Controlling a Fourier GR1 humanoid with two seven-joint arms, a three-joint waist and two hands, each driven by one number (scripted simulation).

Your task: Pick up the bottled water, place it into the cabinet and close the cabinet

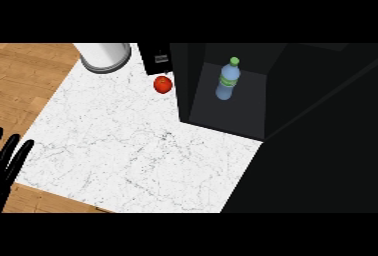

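Observation:
The bottled water (228,80), blue with a green cap and a green band, stands upright inside the dark cabinet (221,120) at the upper middle. The cabinet's door (317,150) is a large dark panel that fills the right side of the view, standing open, clear of the opening. My left hand (12,157) shows at the left edge with straight fingers pointing up, far from the bottle and holding nothing. My right hand is out of view.
A red apple (162,84) lies on the white marble counter (133,150) just left of the cabinet. A white cylindrical container (105,56) stands at the back left. A small dark box (156,58) sits behind the apple. Wooden floor shows at the left.

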